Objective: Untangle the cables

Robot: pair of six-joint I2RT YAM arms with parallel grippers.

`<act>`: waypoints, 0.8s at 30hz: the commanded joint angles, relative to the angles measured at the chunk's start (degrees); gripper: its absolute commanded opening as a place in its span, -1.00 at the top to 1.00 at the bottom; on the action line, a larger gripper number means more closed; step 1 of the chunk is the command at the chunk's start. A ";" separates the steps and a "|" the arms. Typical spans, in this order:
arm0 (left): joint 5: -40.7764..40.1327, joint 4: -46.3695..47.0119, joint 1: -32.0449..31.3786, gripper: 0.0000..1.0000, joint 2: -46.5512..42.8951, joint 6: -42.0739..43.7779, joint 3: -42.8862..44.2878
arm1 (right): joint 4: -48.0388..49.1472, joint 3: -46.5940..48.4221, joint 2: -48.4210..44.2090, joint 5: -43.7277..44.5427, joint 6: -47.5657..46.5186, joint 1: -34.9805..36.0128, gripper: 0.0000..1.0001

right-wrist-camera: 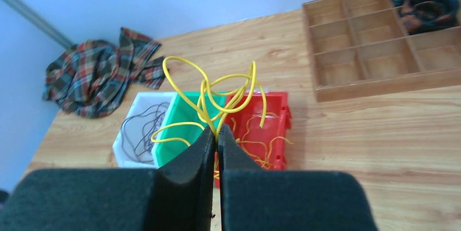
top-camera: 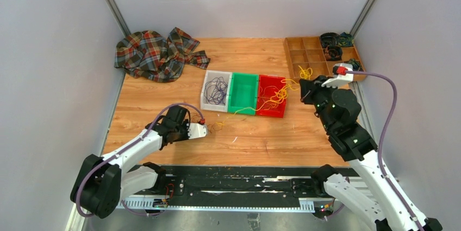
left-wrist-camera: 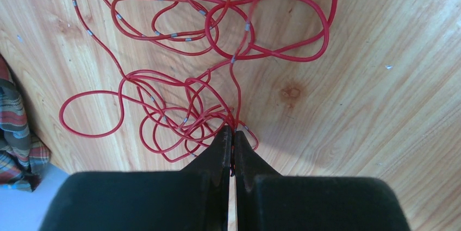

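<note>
Cables (right-wrist-camera: 217, 112) clamped; yellow apparently over red bin (right-wrist-camera: 278, 112) edge.

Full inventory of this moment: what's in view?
table: one, light wood, under everything
plaid cloth: one, red-green check, far left
white bin: one, white, left of bin row
green bin: one, green, middle of row
red bin: one, red, right of row
purple cable: one bunch, purple, in white bin
yellow cable: one bunch, yellow, rising from red bin
red cable: one tangle, red, on table, near left
wooden tray: one, brown, far right
dark coils: several, black, in tray's far-right compartments
left end effector: one, black, shut on red cable
right end effector: one, black, shut on yellow cable
</note>
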 commanded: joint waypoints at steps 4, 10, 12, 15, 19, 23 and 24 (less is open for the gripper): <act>-0.17 0.69 0.42 0.99 -1.27 1.32 -0.02 | -6.46 6.05 -1.54 6.00 -0.62 -5.08 0.99; -0.59 2.23 0.45 0.99 -1.00 2.44 -1.25 | -10.95 13.58 -0.97 16.64 -1.97 -9.11 0.99; -1.33 3.11 0.47 0.99 -0.27 2.71 -1.61 | -11.75 15.68 -0.29 18.12 -3.07 -10.46 0.99; -1.88 3.52 0.50 0.99 0.21 2.97 -1.72 | -12.87 19.27 1.51 19.35 -5.62 -12.18 0.99; -1.91 4.29 0.53 0.99 0.22 3.17 -1.67 | -15.54 21.08 4.62 15.25 -3.79 -13.71 0.99; 2.47 -0.67 0.55 0.39 -0.52 -1.97 4.01 | -11.76 16.95 5.23 -1.00 0.32 -13.86 0.99; 4.15 -2.96 0.47 0.12 -0.76 -3.02 6.27 | -10.58 16.00 5.47 -5.09 1.35 -13.92 0.99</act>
